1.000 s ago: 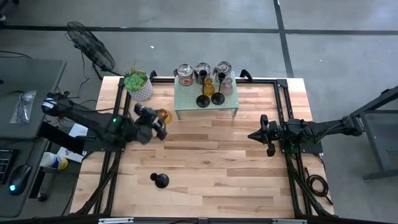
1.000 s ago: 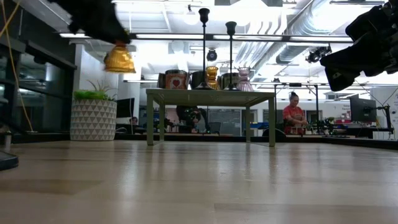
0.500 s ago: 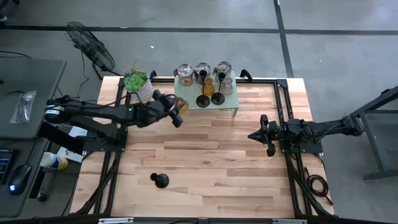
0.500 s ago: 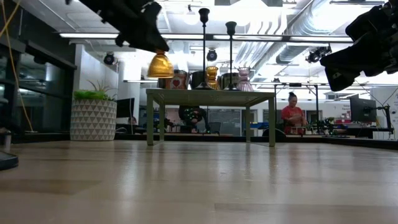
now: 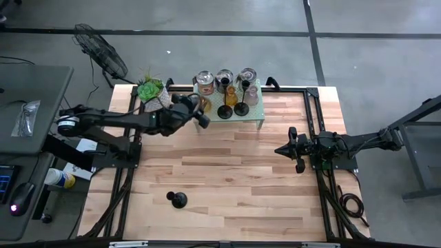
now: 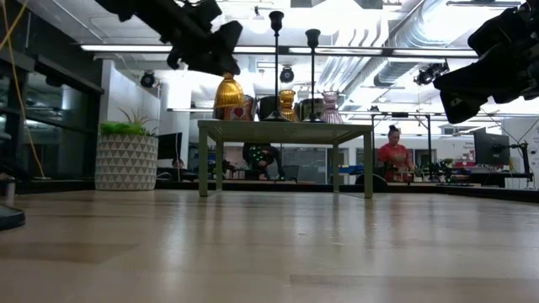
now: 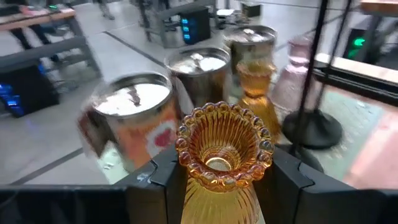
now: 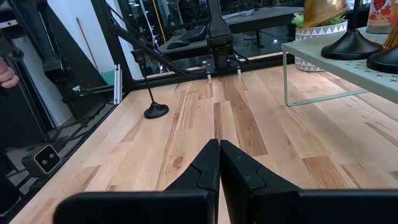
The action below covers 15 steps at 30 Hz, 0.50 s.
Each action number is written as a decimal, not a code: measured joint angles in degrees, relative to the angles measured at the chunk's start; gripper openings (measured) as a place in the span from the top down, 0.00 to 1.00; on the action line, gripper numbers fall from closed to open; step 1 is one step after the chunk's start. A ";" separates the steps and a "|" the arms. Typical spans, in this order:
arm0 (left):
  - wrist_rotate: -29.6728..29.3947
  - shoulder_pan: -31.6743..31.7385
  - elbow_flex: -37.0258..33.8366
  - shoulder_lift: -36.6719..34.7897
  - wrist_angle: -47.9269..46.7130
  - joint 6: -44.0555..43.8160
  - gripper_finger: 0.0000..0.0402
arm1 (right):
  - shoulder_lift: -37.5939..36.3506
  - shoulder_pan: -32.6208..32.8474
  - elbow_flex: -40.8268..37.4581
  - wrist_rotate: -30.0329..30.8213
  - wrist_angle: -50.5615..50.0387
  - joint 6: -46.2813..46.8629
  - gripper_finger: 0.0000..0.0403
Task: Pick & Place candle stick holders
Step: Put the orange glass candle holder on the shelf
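The left gripper (image 7: pixel 221 180) has its jaws closed on an amber glass holder (image 7: pixel 224 149), which stands upright, open end up, probably just above the small green shelf (image 5: pixel 256 110) by the silver cups (image 7: pixel 134 109). The right gripper (image 5: pixel 280 149) waits over the table (image 5: pixel 241 179), jaws shut and holding nothing.

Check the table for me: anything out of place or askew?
One black stemmed holder stands alone on the near part of the table, far from the others grouped on the small green shelf. It is upright, not tipped. The left gripper holds an amber glass holder by the shelf. Nothing spilled.
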 joint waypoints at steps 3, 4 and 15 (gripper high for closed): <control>-1.26 1.12 3.30 1.75 -2.54 0.12 0.63 | 0.00 0.02 -0.02 -0.02 0.02 0.00 0.99; -1.03 1.51 4.23 2.40 -3.73 -0.04 0.63 | 0.00 0.00 0.00 0.00 0.02 0.00 0.99; -3.99 2.19 11.62 10.00 -6.82 -1.55 0.63 | 0.36 0.01 0.00 0.00 0.02 0.00 0.99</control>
